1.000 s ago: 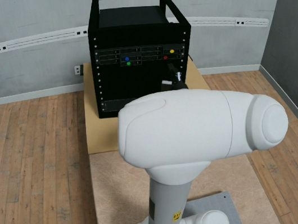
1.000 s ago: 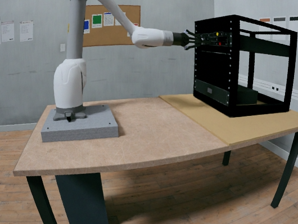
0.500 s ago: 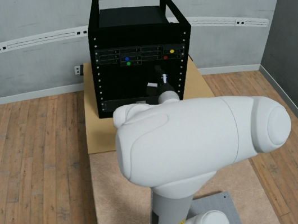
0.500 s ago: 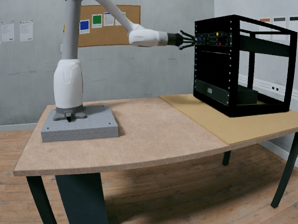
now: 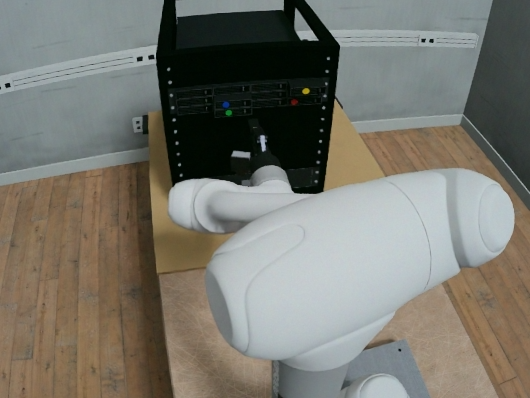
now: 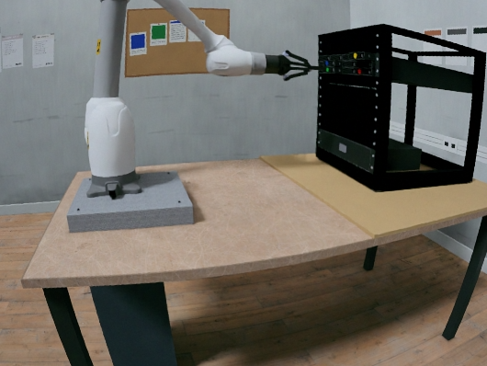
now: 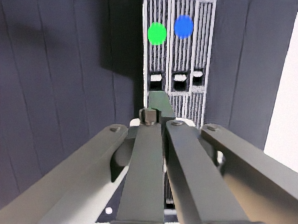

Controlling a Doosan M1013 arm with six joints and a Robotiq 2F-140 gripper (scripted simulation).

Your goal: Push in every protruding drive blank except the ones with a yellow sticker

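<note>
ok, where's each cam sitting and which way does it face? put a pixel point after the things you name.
Top: high behind the arm, looking down and forward at the front of the rack [image 5: 245,50] [image 6: 383,115]; most of the arm [image 5: 320,260] [image 6: 110,138] shows.
Exterior: off to one side, looking across the table [image 5: 200,300] [image 6: 239,248]; arm and pincer [image 5: 253,121] [image 6: 318,68] [image 7: 157,105] show.
Wrist: on the arm's end, facing the drive blanks; only pincer shows.
Top and exterior share rack, arm, table.

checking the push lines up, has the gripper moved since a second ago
Yes: in the top view the gripper has shifted left across the front of the rack, from below the red sticker toward the green one.
</note>
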